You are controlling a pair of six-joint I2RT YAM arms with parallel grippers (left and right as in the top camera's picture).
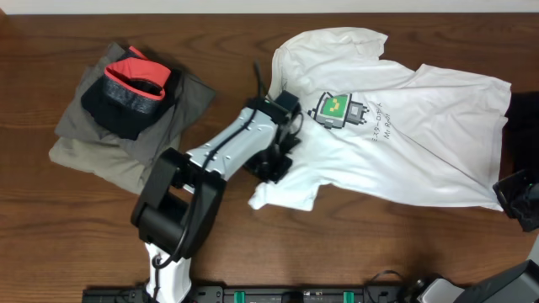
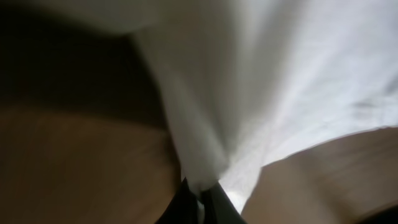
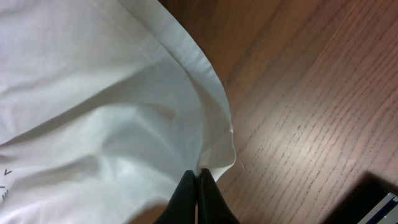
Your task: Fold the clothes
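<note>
While the white T-shirt (image 1: 404, 135) lay spread on the wooden counter (image 1: 379, 244), its long axis ran across the counter from one arm to the other: chest print (image 1: 337, 109) and neck end toward the left arm, hem toward the right. That put each end beside its own gripper, and any fold would likely turn on carrying one end over the other along that line.

The left arm reached forward and inward from its base, wrist bent down over the shirt's near-left shoulder area. The left gripper (image 1: 276, 162) was clamped on a gathered ridge of white cloth, which its wrist camera showed funnelling down between the black fingers (image 2: 186, 202).

The right gripper (image 1: 515, 198) was held raised at the far right edge of the counter, at the shirt's hem corner. Its fingers (image 3: 186, 196) were together, and the stitched hem appeared to be pinched between them.

A separate pile of clothes (image 1: 126, 109), grey with a black-and-red piece on top, rested well apart on the left.
</note>
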